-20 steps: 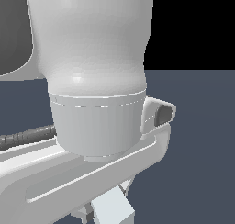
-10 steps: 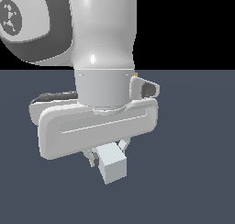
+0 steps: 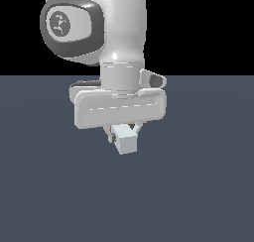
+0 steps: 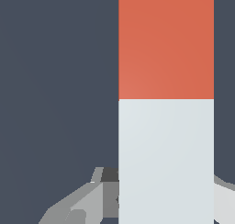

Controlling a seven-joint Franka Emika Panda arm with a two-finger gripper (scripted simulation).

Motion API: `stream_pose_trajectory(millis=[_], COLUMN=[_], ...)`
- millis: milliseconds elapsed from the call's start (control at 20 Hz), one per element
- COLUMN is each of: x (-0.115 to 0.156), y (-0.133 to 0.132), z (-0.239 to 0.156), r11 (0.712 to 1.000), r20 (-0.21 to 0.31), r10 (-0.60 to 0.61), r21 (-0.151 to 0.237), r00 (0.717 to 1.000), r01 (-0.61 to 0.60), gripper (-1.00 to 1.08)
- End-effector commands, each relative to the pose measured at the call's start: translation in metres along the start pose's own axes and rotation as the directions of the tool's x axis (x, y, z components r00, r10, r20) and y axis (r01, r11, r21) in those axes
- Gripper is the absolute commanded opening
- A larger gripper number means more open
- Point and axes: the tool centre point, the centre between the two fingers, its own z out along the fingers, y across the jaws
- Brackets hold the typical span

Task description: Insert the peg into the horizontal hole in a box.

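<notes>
The peg (image 3: 125, 140) shows end-on in the exterior view as a pale grey square block under the hand. In the wrist view the peg (image 4: 166, 126) fills the picture as a long bar, its white part near the fingers (image 4: 82, 204) and its orange-red end away from them. My gripper (image 3: 123, 131) is shut on the peg's white part and holds it above the dark floor. The tan box shows only as thin slivers behind the hand in the exterior view, and its hole is out of view in both views.
The dark blue-grey floor (image 3: 198, 186) spreads all around below the hand. The arm's white wrist and hand body (image 3: 119, 107) fill the middle of the exterior view and hide what lies behind them.
The arm has drawn away from the exterior camera and looks smaller now. The hand and the peg have moved up and toward the middle of that view, still gripped.
</notes>
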Motion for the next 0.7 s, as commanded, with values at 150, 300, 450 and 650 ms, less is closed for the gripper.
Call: stream_pose_trajectory(millis=[150, 300, 450, 650], x=[0.03, 0.041, 0.048, 0.053], y=[0.019, 0.027, 0.033, 0.038], z=[-0.009, -0.012, -0.014, -0.015], r11=[0.999, 0.997, 0.996, 0.995], r20=[0.001, 0.001, 0.001, 0.001], r10=[0.054, 0.074, 0.089, 0.098], r21=[-0.002, -0.002, -0.002, -0.002], r00=[0.999, 0.997, 0.996, 0.995], r01=[-0.054, -0.074, -0.089, -0.098], gripper=[-1.0, -1.0, -1.0, -1.0])
